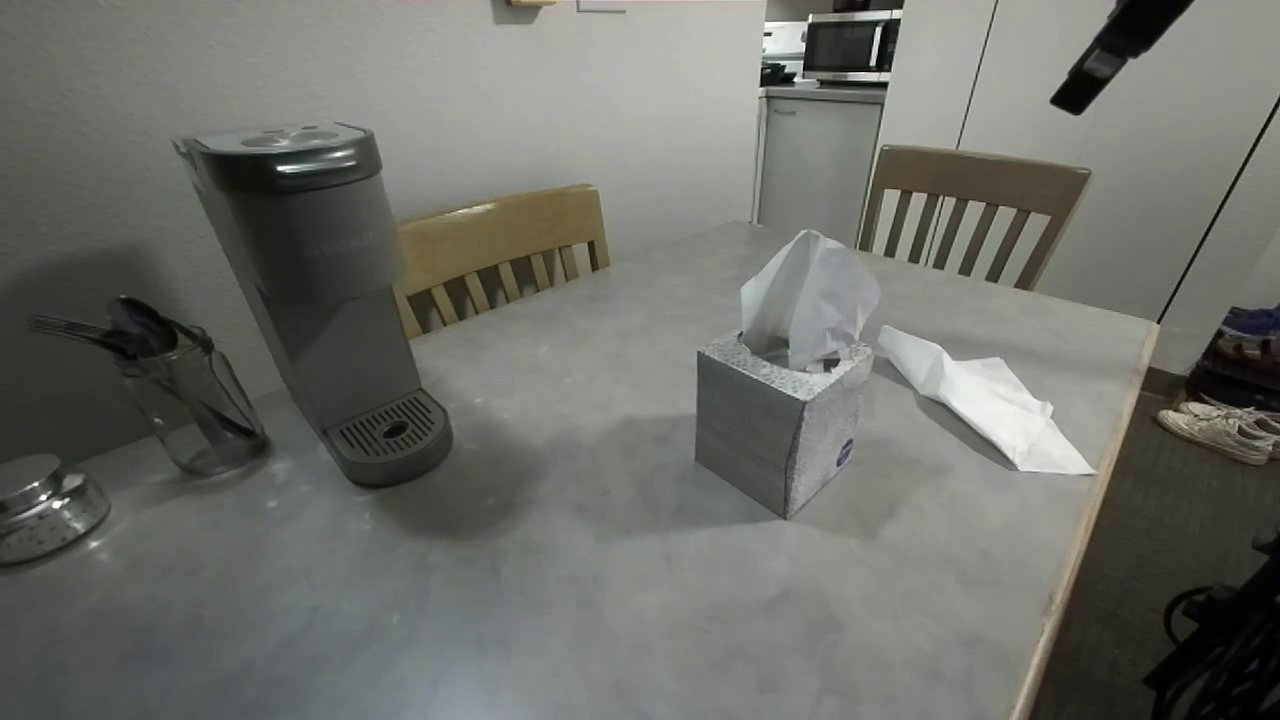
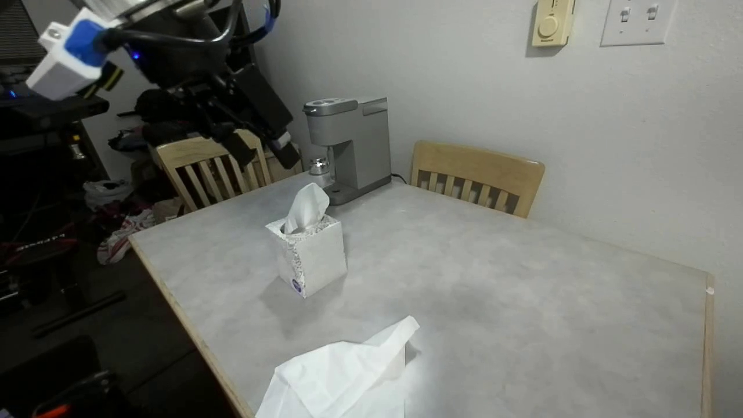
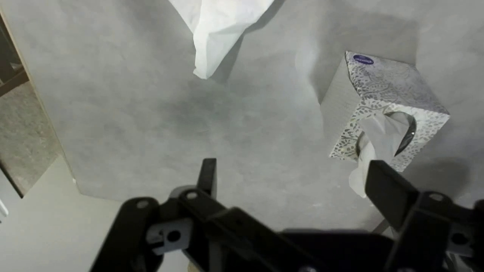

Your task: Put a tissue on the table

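Tissue [image 1: 985,405]: one loose white sheet, rumpled and partly folded, is seen lying on the grey table [image 1: 600,600], beside the tissue box [image 1: 785,430] but apart from it, with one corner near the table's edge. One tissue box is shown, cube-shaped, in grey and white with a patterned top. From its opening, one upright tissue [image 1: 812,295] is seen sticking out. One gripper [image 3: 293,164] is held higher than the tissue box and apart from it, with its two fingers [image 3: 389,192] spread wide. In the wrist view, the tip of the upright tissue is overlapped by one finger. On the side of the tissue box away from the loose tissue, one grey coffee maker [image 1: 325,300] is seen in both exterior views. Farther from the tissue box than the coffee maker, one glass jar [image 1: 192,440] and one short metal-lidded container [image 1: 48,515] are shown in an exterior view; utensils [image 1: 140,330] are held in the jar, and their number cannot be told. Behind the tissue box, two wooden chairs [image 1: 980,180] are counted in each exterior view; whether a chair is counted twice cannot be told. Far behind the tissue box, one microwave [image 1: 850,47] is seen in an exterior view. Higher than the box, on the white wall [image 2: 609,162], one beige thermostat [image 2: 552,23] and one plate [image 2: 638,35] with two switches [image 2: 625,15] are seen
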